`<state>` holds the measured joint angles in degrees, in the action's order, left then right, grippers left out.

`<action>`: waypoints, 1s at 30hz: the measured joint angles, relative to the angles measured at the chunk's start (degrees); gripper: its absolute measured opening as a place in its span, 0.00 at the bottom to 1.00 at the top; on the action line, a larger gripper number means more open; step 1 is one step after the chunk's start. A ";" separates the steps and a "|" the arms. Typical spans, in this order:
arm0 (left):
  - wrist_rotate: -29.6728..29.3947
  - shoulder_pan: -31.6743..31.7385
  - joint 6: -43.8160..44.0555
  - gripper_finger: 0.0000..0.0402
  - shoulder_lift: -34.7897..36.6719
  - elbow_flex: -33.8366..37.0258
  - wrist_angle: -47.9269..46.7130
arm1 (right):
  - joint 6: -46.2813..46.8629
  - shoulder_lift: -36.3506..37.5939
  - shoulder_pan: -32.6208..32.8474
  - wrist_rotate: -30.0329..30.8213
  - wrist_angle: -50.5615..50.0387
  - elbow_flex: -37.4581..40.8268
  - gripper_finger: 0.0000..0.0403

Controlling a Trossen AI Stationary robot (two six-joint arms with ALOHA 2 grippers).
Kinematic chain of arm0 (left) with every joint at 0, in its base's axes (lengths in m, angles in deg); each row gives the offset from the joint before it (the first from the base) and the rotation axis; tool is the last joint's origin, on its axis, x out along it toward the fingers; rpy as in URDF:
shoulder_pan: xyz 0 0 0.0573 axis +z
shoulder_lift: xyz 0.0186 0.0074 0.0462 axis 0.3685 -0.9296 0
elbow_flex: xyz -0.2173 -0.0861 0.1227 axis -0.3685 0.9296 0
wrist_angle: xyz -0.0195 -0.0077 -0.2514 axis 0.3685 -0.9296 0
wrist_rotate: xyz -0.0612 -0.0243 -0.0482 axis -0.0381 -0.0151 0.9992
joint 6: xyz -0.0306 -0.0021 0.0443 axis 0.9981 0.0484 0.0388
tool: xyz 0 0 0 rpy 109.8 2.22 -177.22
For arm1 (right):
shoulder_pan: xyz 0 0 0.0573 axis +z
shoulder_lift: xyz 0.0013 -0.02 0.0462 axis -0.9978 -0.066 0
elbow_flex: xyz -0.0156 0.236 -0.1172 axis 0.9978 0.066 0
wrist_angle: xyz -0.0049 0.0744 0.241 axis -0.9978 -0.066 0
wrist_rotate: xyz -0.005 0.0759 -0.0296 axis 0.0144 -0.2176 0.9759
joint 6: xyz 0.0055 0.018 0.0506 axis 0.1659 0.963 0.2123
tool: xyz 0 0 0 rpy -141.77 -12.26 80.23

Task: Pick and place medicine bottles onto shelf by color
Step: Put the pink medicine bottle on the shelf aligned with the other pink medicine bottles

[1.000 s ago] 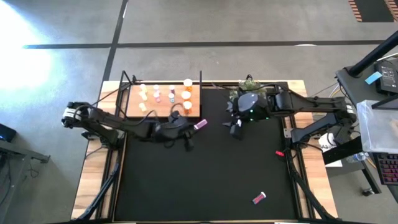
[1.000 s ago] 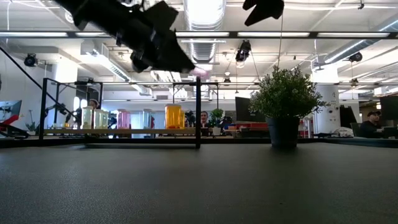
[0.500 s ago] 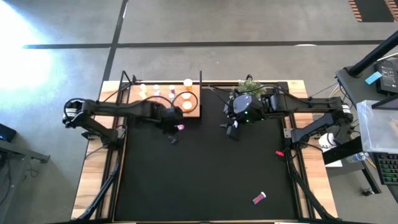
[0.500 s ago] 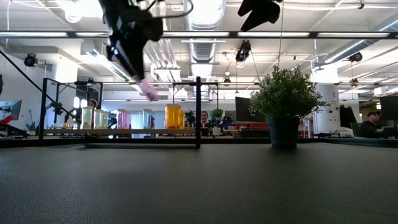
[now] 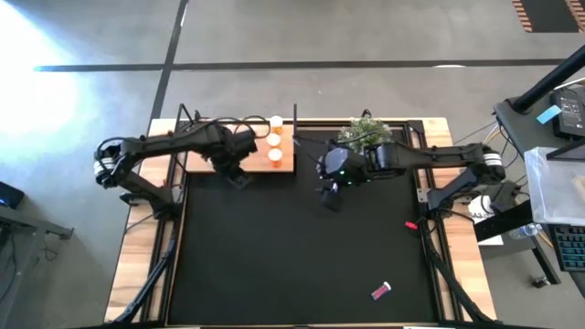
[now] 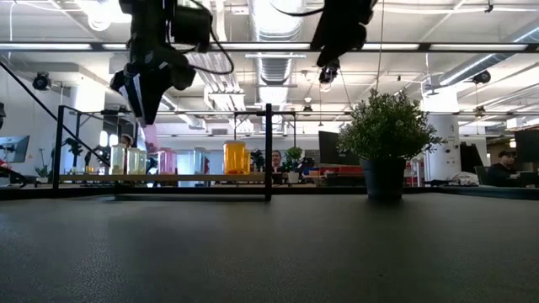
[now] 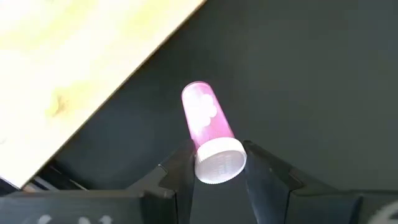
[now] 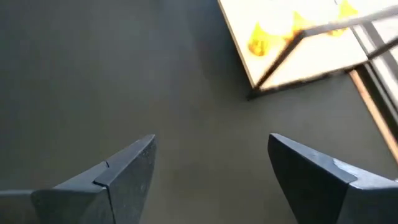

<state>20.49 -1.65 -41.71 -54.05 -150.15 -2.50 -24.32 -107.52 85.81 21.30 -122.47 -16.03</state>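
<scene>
The left hand [image 7: 217,180] is clamped on a pink bottle [image 7: 208,130], its two fingers [image 7: 177,177] pinching the white cap so the pink body sticks out ahead of them, clear of everything else. From above, this hand [image 5: 236,174] hangs over the front edge of the shelf [image 5: 285,163], where the light wood meets the black mat [image 5: 302,256]. The low view shows the hand [image 6: 147,114] raised above the shelf [image 6: 194,178], the pink bottle [image 6: 152,137] pointing down from it and not touching the board. On the shelf stand an orange bottle [image 6: 235,158], a pink one [image 6: 168,162] and pale yellowish ones [image 6: 126,160]; from above, three orange bottles [image 5: 274,142] sit near its right end. The right hand [image 8: 211,177] has its fingers [image 8: 127,171] spread wide apart and holds nothing; it hovers over bare mat just right of the shelf, in front of the plant [image 5: 364,131]. Another pink bottle [image 5: 381,291] lies on its side on the mat near the worktop's front right, well apart from both hands, and a small red item [image 5: 411,225] lies near the mat's right edge.
</scene>
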 joint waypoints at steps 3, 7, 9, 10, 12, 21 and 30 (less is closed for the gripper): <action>2.01 3.06 -0.20 0.26 -0.11 0.09 -1.78 | 1.47 -2.30 0.00 -0.20 5.68 0.00 0.74; 2.26 6.29 -1.31 0.26 -0.09 0.13 -3.08 | -1.98 -4.32 -0.09 -0.67 6.59 -2.02 0.76; 2.24 7.62 -1.35 0.26 -0.09 0.13 -3.05 | -2.90 -4.38 -0.11 -0.56 4.10 -3.37 0.76; 2.26 8.25 -1.36 0.26 -0.17 0.13 -3.05 | -3.06 -4.22 -0.11 -0.55 3.89 -3.76 0.77; 2.36 9.42 -1.42 0.26 -0.73 0.13 -3.06 | -4.61 -3.42 -0.11 -0.54 4.28 -3.89 0.77; 2.61 13.34 -6.08 0.26 -7.03 -1.19 -3.12 | -7.89 1.88 -0.11 -0.58 2.33 -3.09 0.75; 2.79 16.17 -10.74 0.26 -10.96 -4.69 -4.05 | -7.65 4.04 -0.11 -0.50 -3.67 -2.21 0.77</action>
<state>23.28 14.52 -52.45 -65.00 -154.84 -6.55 -31.97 -103.48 85.70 20.80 -126.14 -18.23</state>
